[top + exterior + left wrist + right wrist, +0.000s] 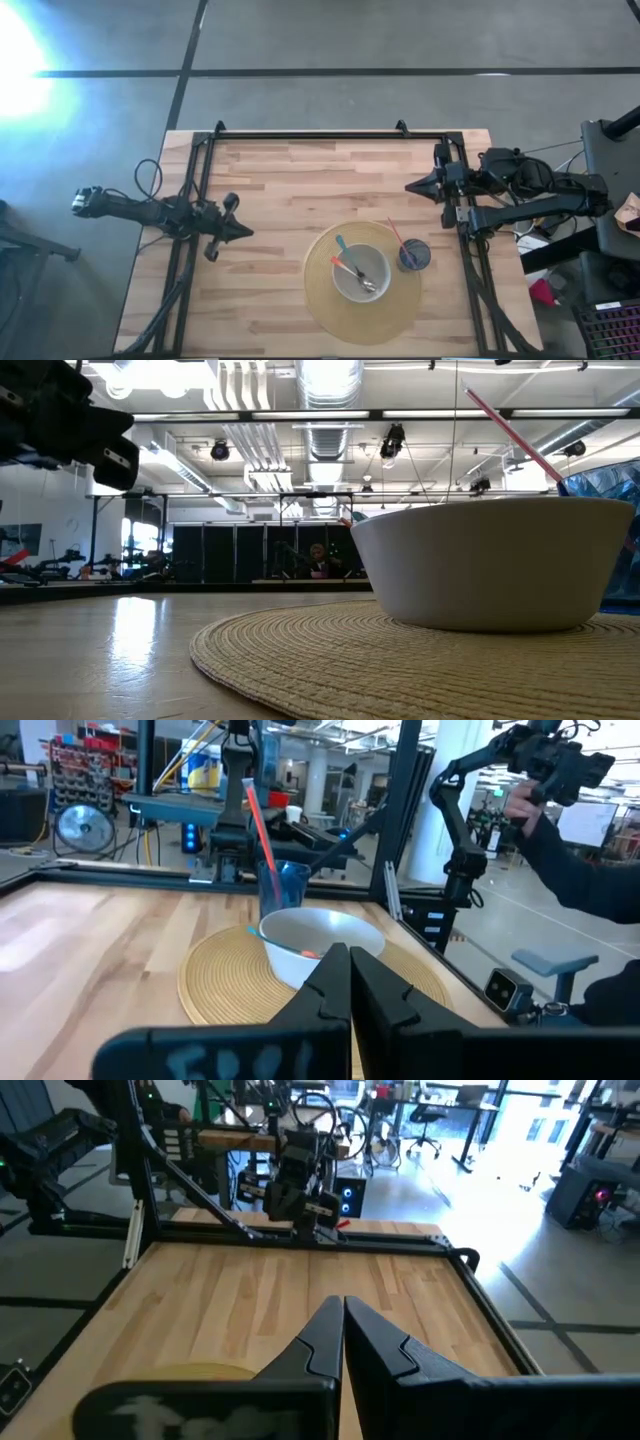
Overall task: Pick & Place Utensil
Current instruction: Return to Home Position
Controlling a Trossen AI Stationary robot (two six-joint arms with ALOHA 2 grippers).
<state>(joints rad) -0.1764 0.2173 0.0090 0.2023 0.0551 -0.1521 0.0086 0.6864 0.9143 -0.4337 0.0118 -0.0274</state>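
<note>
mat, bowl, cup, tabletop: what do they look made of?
Mat: woven straw-like fibre, matte; coiled ribbed rings show.
Bowl: smooth pale plastic or ceramic, cannot tell which; even, seamless wall.
Cup: likely plastic, glossy; see-through blue wall.
Tabletop: wood strips, lightly glossy; grain, joints and reflections show.

On mat [325, 312]: bowl [368, 285], two utensils inside; cup [413, 257] w/ straw [397, 235] just rt.

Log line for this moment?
left gripper left of mat, jaws shut, empty | right gripper over right of table, jaws shut, empty | two utensils in bowl on mat | straw in cup at mat edge
</note>
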